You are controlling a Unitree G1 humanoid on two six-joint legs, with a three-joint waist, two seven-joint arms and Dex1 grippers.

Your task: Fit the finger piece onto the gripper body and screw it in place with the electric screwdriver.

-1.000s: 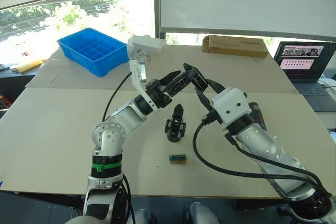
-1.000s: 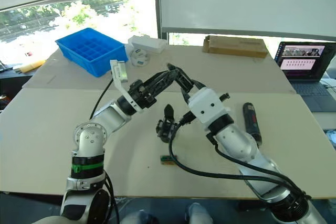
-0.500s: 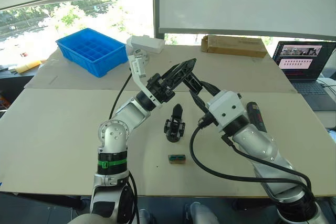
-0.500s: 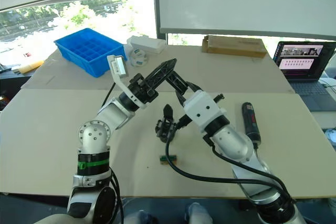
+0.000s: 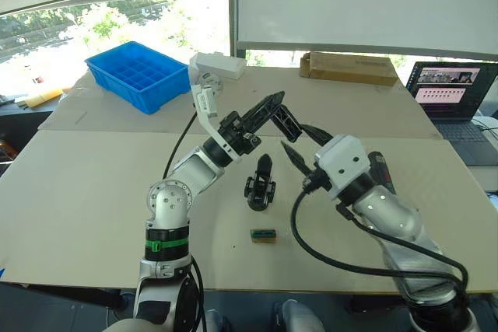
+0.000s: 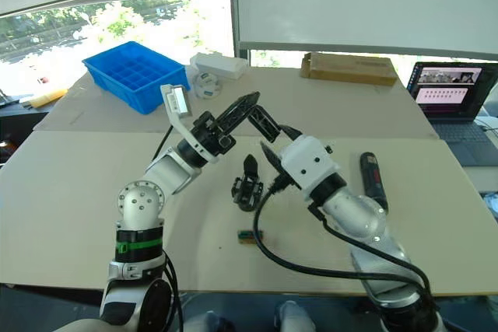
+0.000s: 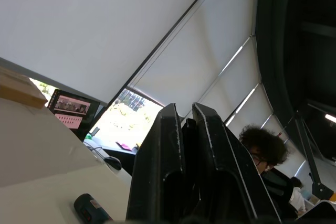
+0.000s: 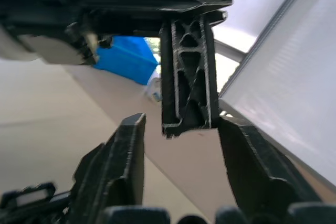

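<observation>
Change over the last second: your right gripper (image 5: 294, 137) was meshed in with the left gripper (image 5: 273, 103) up in the air, and it has now opened a little; the two are still close together.

Finger piece (image 8: 188, 77) is now with the left; it's pinched at its upper end and hangs down from those fingers, raised above the table (image 5: 93, 192), above and a little behind the gripper body (image 5: 260, 184); left wrist view shows the two fingers (image 7: 168, 145) nearly together with a dark part between them, so read that as clamped on the piece.

Right gripper is spread wide and carrying nothing; in its wrist view its fingers (image 8: 126, 166) sit either side of the piece's lower end without touching.

My read: the handover or regrasp didn't transfer; the piece isn't fitted yet, so you're early in the task.

Gripper body stands upright on the table between the arms, untouched; small green-brown block (image 5: 263, 235) lies just in front of it.

Electric screwdriver (image 6: 372, 179) lies flat on the table by the right forearm, not picked up.

Likely next: bring the piece down onto the body, or re-close the right on it; watch the tilt, since the left's hold is at one end only.
</observation>
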